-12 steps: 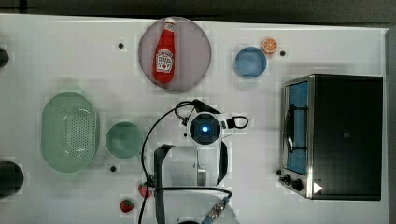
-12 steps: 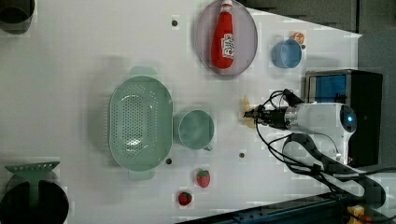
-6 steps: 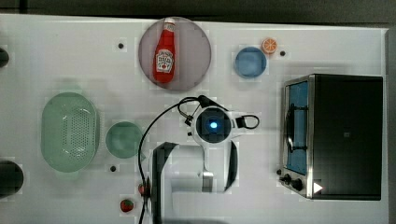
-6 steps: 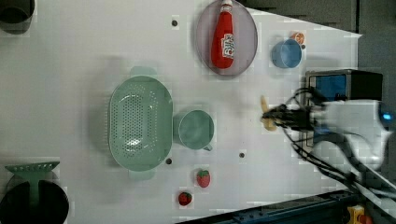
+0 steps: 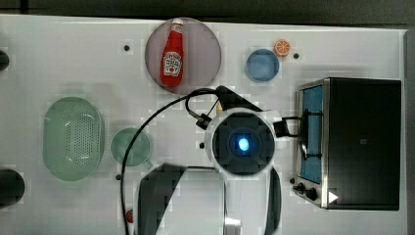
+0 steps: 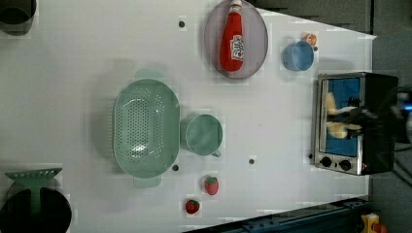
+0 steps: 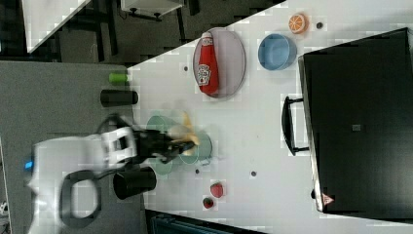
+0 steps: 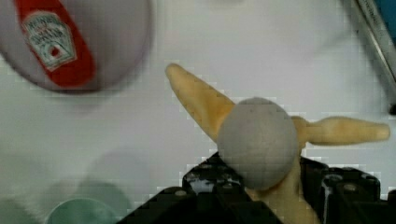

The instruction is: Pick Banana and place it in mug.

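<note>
The banana point(image 8: 201, 100) is a pale yellow toy with spread peel strips, and it hangs above the white table with my gripper point(image 6: 351, 118) shut on it. The round grey end of its fruit is in its middle. In the left view the banana point(image 6: 334, 119) shows in front of the oven's door. The right view has the banana point(image 7: 186, 132) and the gripper point(image 7: 175, 142) in front of the mug point(image 7: 203, 147). The mug point(image 5: 129, 146) is small, round and pale green, standing next to the basket, well to the top view's left of my wrist point(image 5: 242, 144). Its rim point(image 8: 81, 212) shows in the wrist view, and the whole mug point(image 6: 204, 134) in the left view.
A ketchup bottle point(image 5: 171, 54) lies on a grey plate point(image 5: 203, 51). A blue cup point(image 5: 262, 64) and an orange slice point(image 5: 282, 47) are at the back. A toaster oven point(image 5: 357, 142) stands at the top view's right, a green perforated basket point(image 5: 73, 138) at its left. Two strawberries point(image 6: 210, 185) lie near the front.
The arm has lifted and carried the banana toward the top view's right, away from the mug; it now looks larger in the top view and sits in front of the oven in the left view.
</note>
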